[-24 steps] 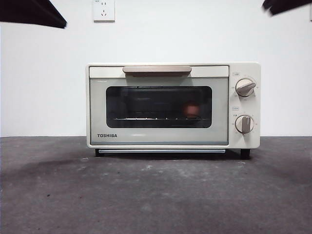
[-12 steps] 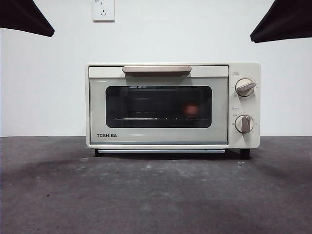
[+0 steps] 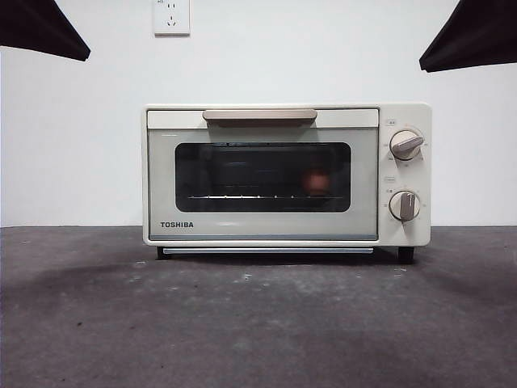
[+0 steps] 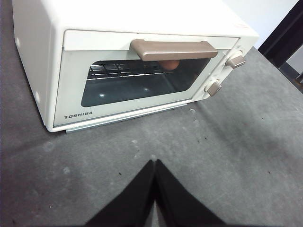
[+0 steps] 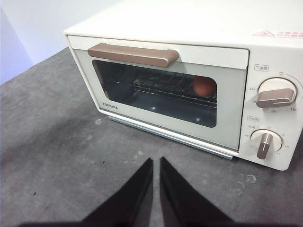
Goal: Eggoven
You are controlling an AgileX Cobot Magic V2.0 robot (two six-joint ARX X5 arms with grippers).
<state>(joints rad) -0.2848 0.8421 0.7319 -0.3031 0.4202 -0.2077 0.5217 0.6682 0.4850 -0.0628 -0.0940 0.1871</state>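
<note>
The cream Toshiba oven (image 3: 262, 230) stands mid-table with its door closed, tan handle (image 3: 259, 116) across the top. The reddish-brown egg (image 3: 317, 182) rests on the wire rack inside, at the right of the dark window. The egg (image 5: 204, 86) shows clearly in the right wrist view, and the egg (image 4: 168, 65) peeks from under the handle in the left wrist view. My left gripper (image 4: 155, 163) hovers over the table in front of the oven, jaws pressed together and empty. My right gripper (image 5: 156, 161) hangs before the oven's front, shut with only a thin slit, holding nothing.
Two grey dials (image 3: 405, 145) sit on the oven's right panel. Dark arm tips (image 3: 40, 28) show at both top corners of the front view. Grey tabletop (image 3: 258, 323) spreads before the oven; a white wall with a socket (image 3: 171, 16) stands behind.
The dark tip at the top right corner has grown larger and come lower. The tip at the top left has drawn back slightly. Oven and egg stay put.
</note>
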